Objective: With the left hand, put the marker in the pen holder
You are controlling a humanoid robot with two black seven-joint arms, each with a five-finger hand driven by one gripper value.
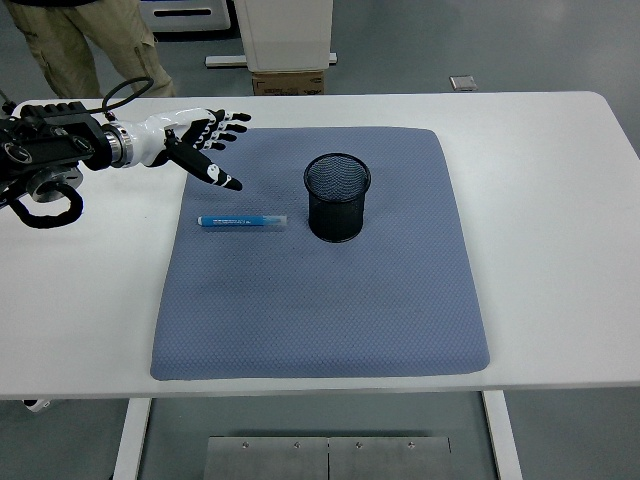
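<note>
Head view, from the left edge: the robot's black left arm reaches in over the white tabletop [560, 200], ending in a white-and-black five-fingered left hand [190, 145] that hovers above the far left corner of a grey-blue padded mat [320, 300]. Its fingers [228, 120] are spread wide and hold nothing, the thumb (black-tipped) angled down toward the mat. A loop of black cable hangs from the arm near the picture's left border.

Just below and slightly right of the hand, apart from it, a slim blue marker with a clear cap [242, 220] lies flat on the mat, lengthwise left to right, its capped end pointing right.

Right of the marker, near but not touching it, a round black wire-mesh pen holder [337, 196] stands upright on the mat's far middle, its mouth open toward the camera and nothing visible inside.

Beyond the tabletop's far edge, a person's legs in khaki trousers [85, 45] stand at top left, and a white cabinet base with a cardboard box [287, 83] under it sits at top centre. The right arm does not show.
</note>
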